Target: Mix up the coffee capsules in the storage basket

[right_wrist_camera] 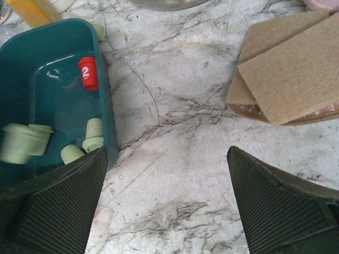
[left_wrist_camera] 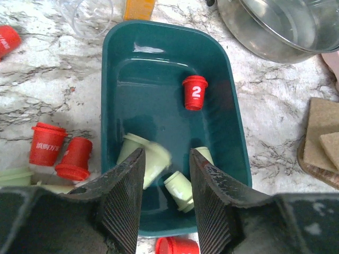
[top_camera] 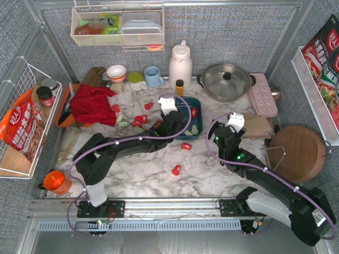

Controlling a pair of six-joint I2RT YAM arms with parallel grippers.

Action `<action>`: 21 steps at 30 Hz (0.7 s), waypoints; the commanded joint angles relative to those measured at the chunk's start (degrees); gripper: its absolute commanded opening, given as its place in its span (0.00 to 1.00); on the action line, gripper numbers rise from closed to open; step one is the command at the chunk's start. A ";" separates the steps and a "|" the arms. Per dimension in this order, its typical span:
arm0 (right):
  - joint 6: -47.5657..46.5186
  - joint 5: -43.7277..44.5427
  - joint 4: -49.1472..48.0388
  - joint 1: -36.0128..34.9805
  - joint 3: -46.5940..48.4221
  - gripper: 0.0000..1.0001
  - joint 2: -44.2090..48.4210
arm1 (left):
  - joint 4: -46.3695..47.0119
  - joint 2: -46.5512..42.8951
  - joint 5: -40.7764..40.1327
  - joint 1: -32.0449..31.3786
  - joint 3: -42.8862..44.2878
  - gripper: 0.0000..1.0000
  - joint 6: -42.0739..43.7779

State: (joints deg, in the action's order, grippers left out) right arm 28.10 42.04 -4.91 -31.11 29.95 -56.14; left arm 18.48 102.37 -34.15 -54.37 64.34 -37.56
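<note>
The teal storage basket (top_camera: 198, 107) sits mid-table. In the left wrist view the basket (left_wrist_camera: 153, 100) holds one red capsule marked 2 (left_wrist_camera: 195, 92) and four pale green capsules; one green capsule (left_wrist_camera: 151, 161) is blurred, another (left_wrist_camera: 180, 191) lies on its side. My left gripper (left_wrist_camera: 166, 159) is open and empty just above the basket's near end. My right gripper (right_wrist_camera: 167, 159) is open wide and empty over bare marble, right of the basket (right_wrist_camera: 109, 132). Loose red capsules (left_wrist_camera: 47, 144) lie left of the basket, and one (top_camera: 176, 170) lies nearer the arms.
More red and green capsules (top_camera: 139, 119) lie left of the basket by a red cloth (top_camera: 92, 104). A steel pot (top_camera: 226, 81), a white jug (top_camera: 180, 64) and a light-blue mug (top_camera: 153, 76) stand behind. Cork mats (right_wrist_camera: 296, 69) and a round wooden board (top_camera: 299, 153) lie right.
</note>
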 commanded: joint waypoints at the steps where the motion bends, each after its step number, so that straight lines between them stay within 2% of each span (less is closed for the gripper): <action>1: 0.38 0.51 -1.25 0.00 0.09 0.99 -0.46 | 1.87 2.40 3.13 1.03 1.89 0.49 -1.11; 9: 0.37 0.31 -1.32 0.18 0.02 0.99 -0.34 | 0.37 2.38 3.20 1.28 1.66 0.74 -2.70; 14: 0.38 -0.19 -1.33 0.18 0.19 0.99 -0.60 | -2.09 -0.44 2.16 1.28 0.89 0.98 -2.14; 21: 0.38 -0.20 -1.25 0.25 0.17 0.99 -0.63 | -6.95 -3.46 -1.45 1.27 -0.36 0.99 -4.88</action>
State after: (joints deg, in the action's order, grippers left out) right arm 28.10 41.60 -4.91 -30.96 29.95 -56.71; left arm 14.76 100.53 -32.58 -53.10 65.06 -40.40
